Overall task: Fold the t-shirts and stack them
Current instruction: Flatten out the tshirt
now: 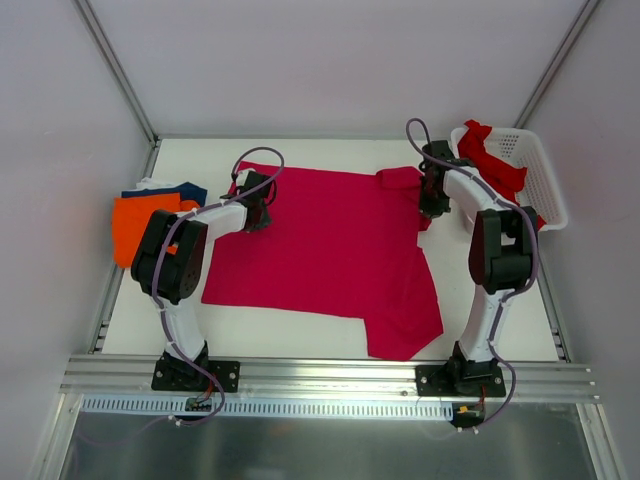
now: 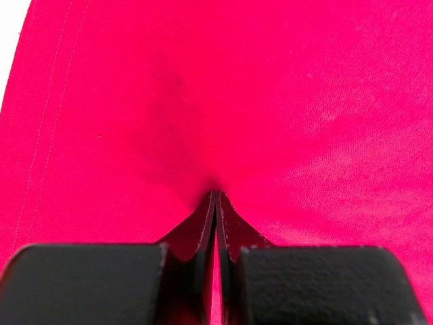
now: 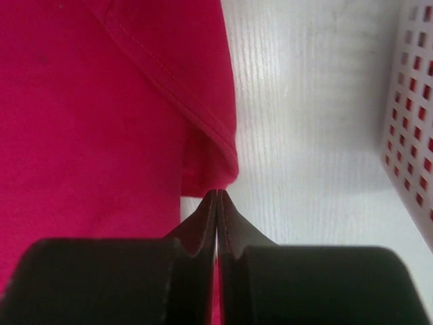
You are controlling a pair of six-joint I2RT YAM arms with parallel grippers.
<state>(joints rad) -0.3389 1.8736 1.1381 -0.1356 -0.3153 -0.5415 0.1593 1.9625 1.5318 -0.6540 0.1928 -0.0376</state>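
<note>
A crimson-pink t-shirt (image 1: 325, 245) lies spread over the middle of the table, a sleeve at its right sticking out to the front. My left gripper (image 1: 258, 215) is shut on the shirt's left side; in the left wrist view the cloth (image 2: 223, 101) puckers at the closed gripper (image 2: 216, 193). My right gripper (image 1: 431, 203) is shut on the shirt's right sleeve edge (image 3: 203, 115), as the right wrist view (image 3: 217, 193) shows. A brighter red shirt (image 1: 490, 160) hangs out of the basket. Folded orange (image 1: 138, 225) and navy (image 1: 185, 190) shirts lie at the left.
A white lattice basket (image 1: 545, 185) stands at the back right; its wall (image 3: 413, 115) shows close to my right gripper. Bare white table (image 3: 311, 122) lies between the sleeve and the basket. Metal frame posts stand at the back corners.
</note>
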